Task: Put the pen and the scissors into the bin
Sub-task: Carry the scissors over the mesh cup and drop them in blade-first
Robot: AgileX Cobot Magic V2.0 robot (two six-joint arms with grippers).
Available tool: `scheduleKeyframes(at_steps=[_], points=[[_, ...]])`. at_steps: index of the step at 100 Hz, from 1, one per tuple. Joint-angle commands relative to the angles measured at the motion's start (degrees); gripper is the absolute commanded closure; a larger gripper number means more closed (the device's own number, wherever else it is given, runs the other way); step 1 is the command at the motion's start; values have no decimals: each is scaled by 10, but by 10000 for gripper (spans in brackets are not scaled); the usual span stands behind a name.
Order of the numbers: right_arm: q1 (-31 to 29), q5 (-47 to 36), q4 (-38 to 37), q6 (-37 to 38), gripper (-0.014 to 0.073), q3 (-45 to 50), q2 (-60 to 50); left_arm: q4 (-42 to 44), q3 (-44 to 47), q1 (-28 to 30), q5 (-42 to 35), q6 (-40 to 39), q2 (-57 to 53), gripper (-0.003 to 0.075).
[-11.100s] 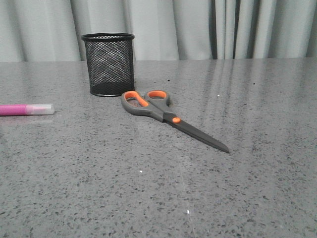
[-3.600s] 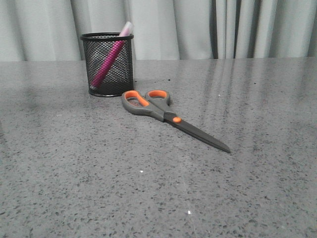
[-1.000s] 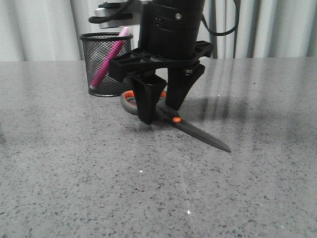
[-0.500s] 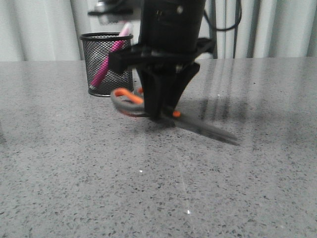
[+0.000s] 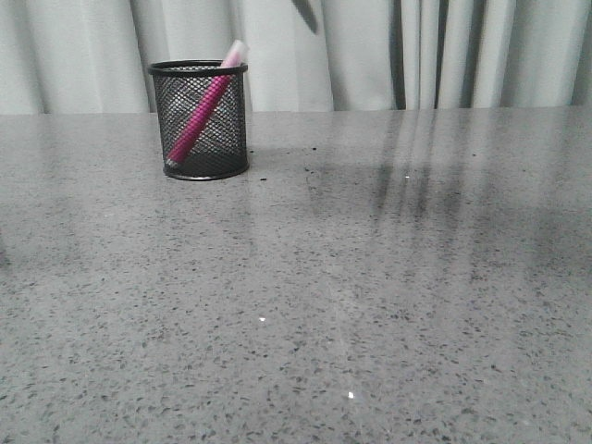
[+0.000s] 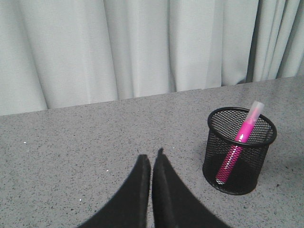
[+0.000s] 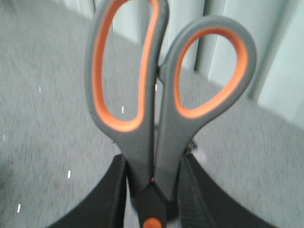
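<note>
The grey-handled, orange-lined scissors [image 7: 164,109] stand lengthwise in the right tool [image 7: 153,199], handles away from it, clamped just above the orange pivot. Lying on the grey speckled tabletop [image 5: 370,296] a second ago, they are now lifted off it. The magenta-pink pen [image 5: 203,104] leans in the black wire-mesh bin [image 5: 199,120]; the left tool [image 6: 151,164] is closed, empty.

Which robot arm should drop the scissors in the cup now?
The right arm. Its gripper is already clamped on the scissors just below the handles and has them off the table. The left gripper is shut and empty. The pen already leans inside the cup.
</note>
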Motion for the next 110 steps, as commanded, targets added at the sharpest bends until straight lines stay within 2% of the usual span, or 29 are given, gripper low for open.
scheduleKeyframes(at_steps=[1, 24, 33, 61, 81, 110], points=[[-2, -144, -4, -1, 665, -14, -3, -21, -15, 1, -2, -4, -5, 739], [-2, -395, -4, -1, 665, -14, 82, -21, -15, 1, -2, -4, -5, 739], [-2, -454, -4, -1, 665, -14, 116, -21, -15, 1, -2, -4, -5, 739], [-9, -470, -4, -1, 665, -14, 179, -21, -15, 1, -2, -4, -5, 739], [-12, -448, -4, -1, 665, -10, 190, -21, -15, 1, -2, -4, -5, 739], [-13, -466, -4, -1, 665, 24, 202, -21, -15, 1, -2, -4, -5, 739]])
